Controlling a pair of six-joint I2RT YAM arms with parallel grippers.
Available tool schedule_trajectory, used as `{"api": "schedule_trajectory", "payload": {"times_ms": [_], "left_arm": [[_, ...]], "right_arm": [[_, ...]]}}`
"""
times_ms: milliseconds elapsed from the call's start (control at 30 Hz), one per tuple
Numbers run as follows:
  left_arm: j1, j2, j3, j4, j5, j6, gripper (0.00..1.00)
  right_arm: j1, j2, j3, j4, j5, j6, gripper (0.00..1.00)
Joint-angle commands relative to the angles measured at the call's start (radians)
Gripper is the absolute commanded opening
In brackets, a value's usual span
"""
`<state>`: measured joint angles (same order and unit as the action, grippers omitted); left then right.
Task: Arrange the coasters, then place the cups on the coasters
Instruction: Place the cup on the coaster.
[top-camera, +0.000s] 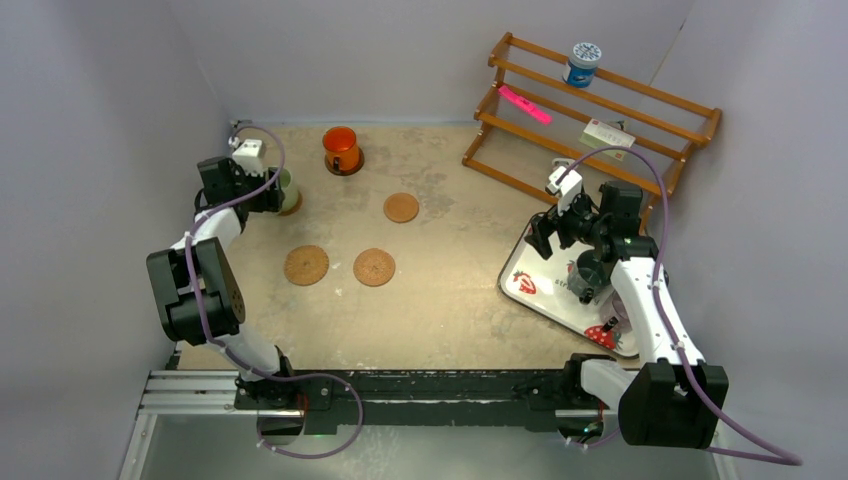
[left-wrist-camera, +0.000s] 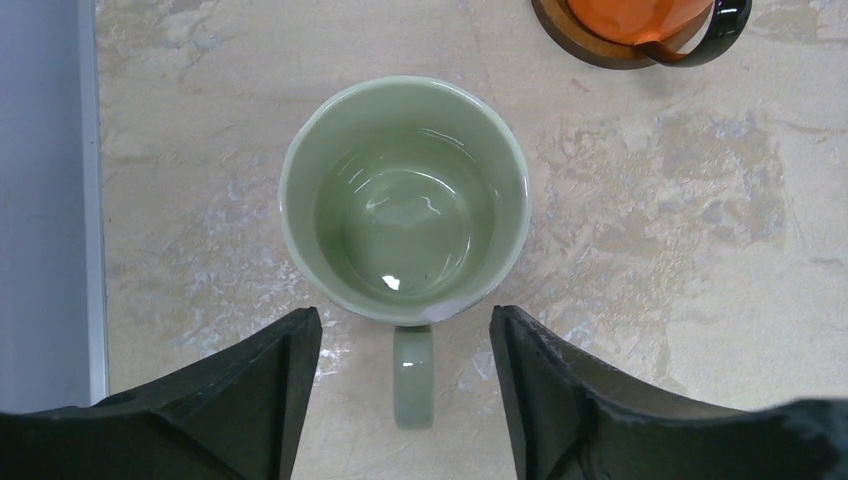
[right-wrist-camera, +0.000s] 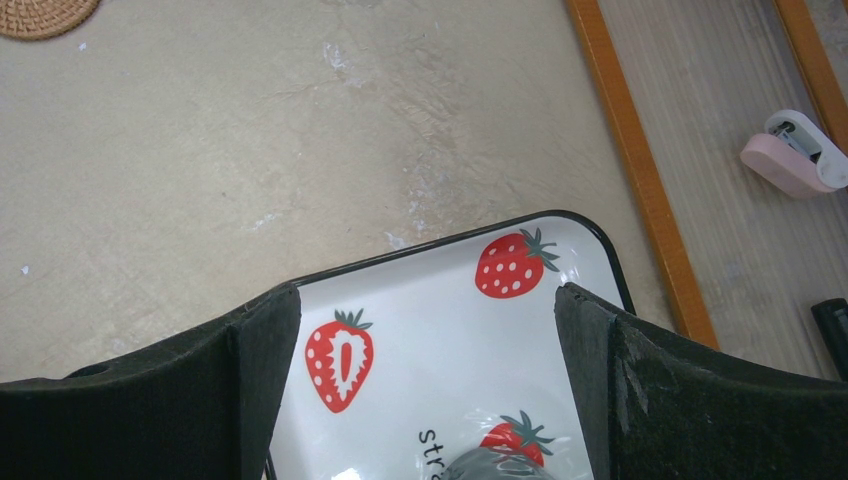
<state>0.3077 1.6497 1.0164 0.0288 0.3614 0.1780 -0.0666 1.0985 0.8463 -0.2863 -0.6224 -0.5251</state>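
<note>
Only the wrist view shows the left gripper (left-wrist-camera: 403, 312) parted, straddling the green mug's (left-wrist-camera: 404, 200) handle.

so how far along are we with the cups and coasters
Done: the orange cup sits on the dark coaster. In hand: the left fingers stand open either side of the green cup handle; a coaster under it isn't clearly visible. Left: three bare coasters need cups, and the right fingers hover open over the tray, where a dark cup waits.
</note>
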Motion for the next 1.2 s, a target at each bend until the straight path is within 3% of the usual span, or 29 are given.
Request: {"api": "schedule_trajectory", "payload": {"times_ms": [0, 167, 333, 467, 767, 1167], "left_arm": [[0.01, -0.039, 0.001, 0.033, 0.003, 0.013, 0.71], [0.011, -0.068, -0.012, 0.033, 0.006, 0.017, 0.74], [0.011, -0.057, -0.012, 0.026, 0.021, 0.02, 0.67], [0.013, -0.051, -0.008, 0.02, 0.028, 0.019, 0.66], [0.012, -0.126, -0.009, -0.021, 0.078, 0.02, 0.85], [0.013, -0.272, -0.069, -0.059, 0.097, 0.049, 0.92]], "right_arm": [[-0.003, -0.027, -0.009, -0.002, -0.026, -0.016, 0.99], [-0.004, -0.026, -0.009, -0.002, -0.026, -0.017, 0.99], [-0.004, -0.026, -0.009, -0.002, -0.025, -0.018, 0.99], [-0.004, -0.028, -0.007, -0.004, -0.022, -0.02, 0.99], [-0.003, -0.035, 0.018, -0.031, 0.023, -0.015, 0.99], [-0.004, -0.055, 0.038, -0.089, 0.356, 0.007, 0.99]]}}
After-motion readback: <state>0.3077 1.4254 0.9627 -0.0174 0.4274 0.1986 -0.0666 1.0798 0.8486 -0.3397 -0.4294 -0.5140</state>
